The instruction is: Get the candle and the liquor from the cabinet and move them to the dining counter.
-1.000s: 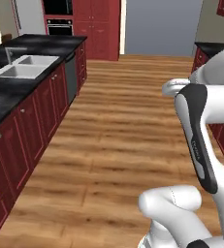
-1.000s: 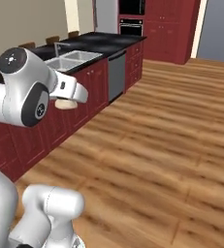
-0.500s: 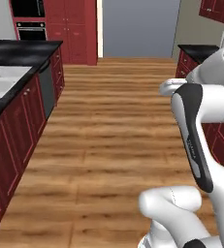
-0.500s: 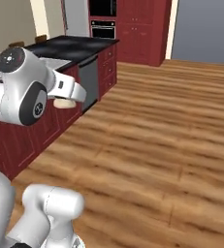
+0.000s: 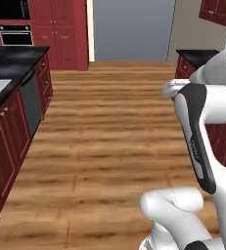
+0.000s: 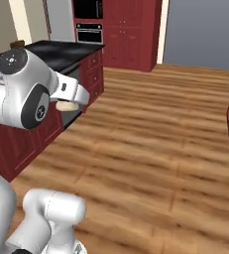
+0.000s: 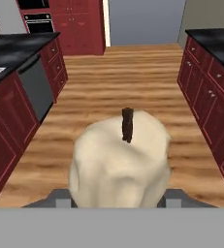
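Observation:
In the hand view the candle [image 7: 119, 162], a cream-white lumpy wax lump with a dark wick, sits right in front of the camera. My gripper [image 7: 118, 196] is shut on it, and the candle hides most of the fingers. From the right base view the candle [image 6: 66, 105] hangs under the white hand, beside the raised arm and above the floor. The dining counter [image 6: 61, 49], black-topped on a red base, runs along the left with wooden stools [image 6: 18, 44] behind it. The liquor and the cabinet are out of view.
A wide wooden floor [image 5: 109, 122] stretches ahead to a grey doorway [image 5: 131, 29]. A second black counter on red drawers [image 7: 210, 82] lines the right side. A built-in oven [image 6: 88, 32] in tall red cabinets stands at the far left end.
The whole scene has slid left in both base views, so the base has turned or driven. The sink counter has moved towards the left edge. The candle stays in the gripper.

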